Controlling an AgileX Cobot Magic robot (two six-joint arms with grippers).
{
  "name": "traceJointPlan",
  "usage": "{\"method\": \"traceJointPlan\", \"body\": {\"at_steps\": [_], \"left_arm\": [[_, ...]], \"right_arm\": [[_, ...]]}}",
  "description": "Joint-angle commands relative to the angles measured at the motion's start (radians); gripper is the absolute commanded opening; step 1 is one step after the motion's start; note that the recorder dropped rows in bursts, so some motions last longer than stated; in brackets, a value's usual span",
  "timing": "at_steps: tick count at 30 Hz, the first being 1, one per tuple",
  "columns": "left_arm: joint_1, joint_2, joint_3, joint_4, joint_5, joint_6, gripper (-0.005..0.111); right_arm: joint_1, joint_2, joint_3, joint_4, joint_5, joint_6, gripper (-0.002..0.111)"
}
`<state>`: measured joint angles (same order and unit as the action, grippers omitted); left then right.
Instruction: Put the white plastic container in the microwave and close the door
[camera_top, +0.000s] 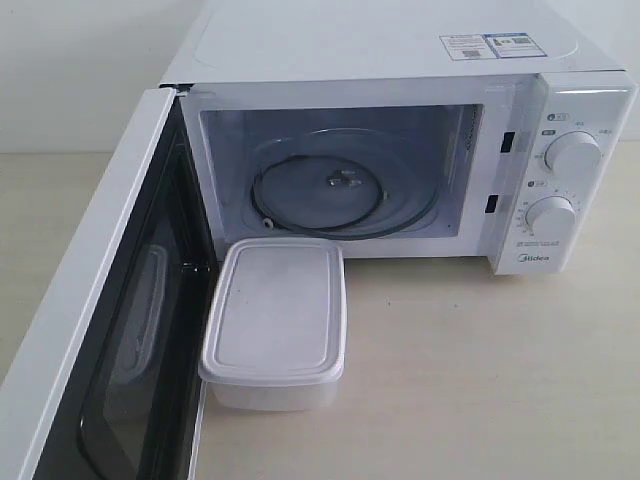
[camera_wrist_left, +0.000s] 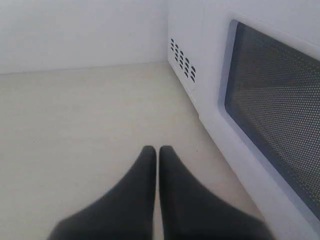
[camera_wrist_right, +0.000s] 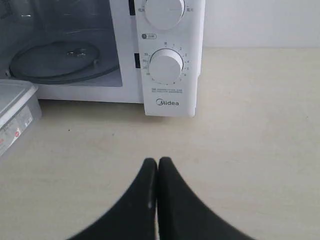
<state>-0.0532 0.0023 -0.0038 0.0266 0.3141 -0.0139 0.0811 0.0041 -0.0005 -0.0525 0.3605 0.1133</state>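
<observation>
left pincer (camera_wrist_left: 158, 150) closed, right pincer (camera_wrist_right: 158, 162) closed, both empty

The left hand (camera_wrist_left: 158, 152), fingers pressed together, hangs over the pale counter (camera_wrist_left: 75, 130) beside the door (camera_wrist_left: 250, 170) and its mesh window (camera_wrist_left: 280, 115); vent slots (camera_wrist_left: 182, 60) dot the microwave (camera_wrist_left: 187, 25).

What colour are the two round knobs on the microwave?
Both dials are white, matching the microwave; the right wrist view shows them best.

The door (camera_top: 118, 330) runs off the exterior view's lower edge.
</observation>
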Motion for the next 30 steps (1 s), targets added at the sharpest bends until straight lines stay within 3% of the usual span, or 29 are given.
{"method": "traceJointPlan", "body": {"at_steps": [1,8,12,19,23,25,27,28,30], "left_arm": [[0.002,-0.002,0.004,0.001,0.000,0.004,0.004],[0.002,-0.002,0.004,0.001,0.000,0.004,0.004],[0.002,-0.002,0.004,0.001,0.000,0.004,0.004],[0.002,-0.002,0.004,0.001,0.000,0.004,0.004],[0.002,-0.002,0.004,0.001,0.000,0.004,0.004],[0.002,-0.002,0.004,0.001,0.000,0.004,0.004],[0.002,-0.002,0.004,0.001,0.000,0.004,0.004],[0.002,-0.002,0.004,0.001,0.000,0.004,0.004],[0.002,-0.002,0.004,0.001,0.000,0.004,0.004]], "right_arm": [[-0.003,-0.004,0.000,-0.006,-0.001,-0.044,0.000],[-0.003,-0.004,0.000,-0.002,-0.008,-0.044,0.000],[-0.003,-0.004,0.000,-0.016,-0.165,-0.044,0.000],[-0.003,-0.004,0.000,-0.008,-0.991,-0.027,0.000],[-0.003,-0.004,-0.003,0.015,-1.494,0.194,0.000],[-0.003,-0.004,-0.059,0.021,-1.437,0.263,0.000],[-0.003,-0.004,-0.169,0.018,-1.179,0.281,0.000],[-0.003,0.006,-0.282,0.002,-0.878,0.281,0.000],[-0.003,0.120,-0.448,0.003,-0.456,0.281,0.000]]}}
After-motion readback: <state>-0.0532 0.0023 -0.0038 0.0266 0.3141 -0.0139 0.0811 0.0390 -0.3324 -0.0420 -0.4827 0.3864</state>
